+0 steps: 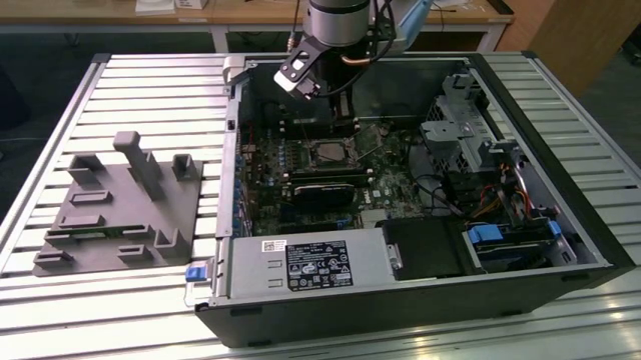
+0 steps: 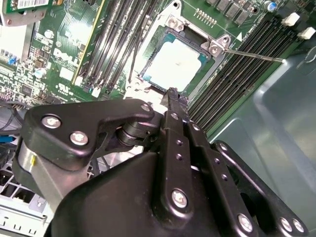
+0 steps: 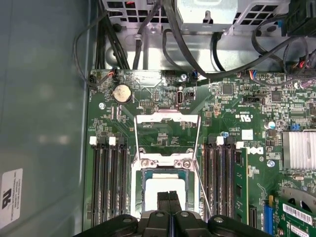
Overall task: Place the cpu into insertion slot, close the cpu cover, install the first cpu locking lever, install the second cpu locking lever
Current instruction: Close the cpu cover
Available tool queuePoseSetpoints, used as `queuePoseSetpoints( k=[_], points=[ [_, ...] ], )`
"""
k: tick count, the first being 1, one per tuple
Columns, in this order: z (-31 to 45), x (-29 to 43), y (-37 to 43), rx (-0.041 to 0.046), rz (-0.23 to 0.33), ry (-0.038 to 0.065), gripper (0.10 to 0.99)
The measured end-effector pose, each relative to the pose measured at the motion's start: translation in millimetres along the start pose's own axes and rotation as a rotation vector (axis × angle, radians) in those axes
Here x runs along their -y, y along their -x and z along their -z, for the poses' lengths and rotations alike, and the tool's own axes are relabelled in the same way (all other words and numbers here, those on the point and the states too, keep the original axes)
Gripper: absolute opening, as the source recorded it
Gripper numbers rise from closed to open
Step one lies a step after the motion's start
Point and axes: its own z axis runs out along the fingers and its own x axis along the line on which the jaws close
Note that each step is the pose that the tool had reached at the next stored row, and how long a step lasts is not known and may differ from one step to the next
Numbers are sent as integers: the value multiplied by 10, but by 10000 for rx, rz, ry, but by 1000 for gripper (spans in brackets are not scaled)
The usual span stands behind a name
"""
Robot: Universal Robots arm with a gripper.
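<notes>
Both fingers of the gripper [image 3: 169,196] meet, holding nothing, above the seated cpu [image 3: 154,193], whose cpu cover [image 3: 167,117] lies hinged back just beyond it.

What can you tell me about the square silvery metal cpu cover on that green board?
The square silvery metal cpu cover is a thin frame around a large window. It is swung open, back from the dark square insertion slot, hinged at the slot's edge. The green circuit board shows through the window. Nothing else touches it.
</notes>
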Motion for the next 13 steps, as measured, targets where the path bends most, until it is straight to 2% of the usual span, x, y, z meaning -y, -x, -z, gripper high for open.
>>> queuePoseSetpoints(
  k=[9,13],
  points=[
    [-7,-72,-1,0,0,-1,106],
    [-13,-142,-1,0,0,-5,106]
  ],
)
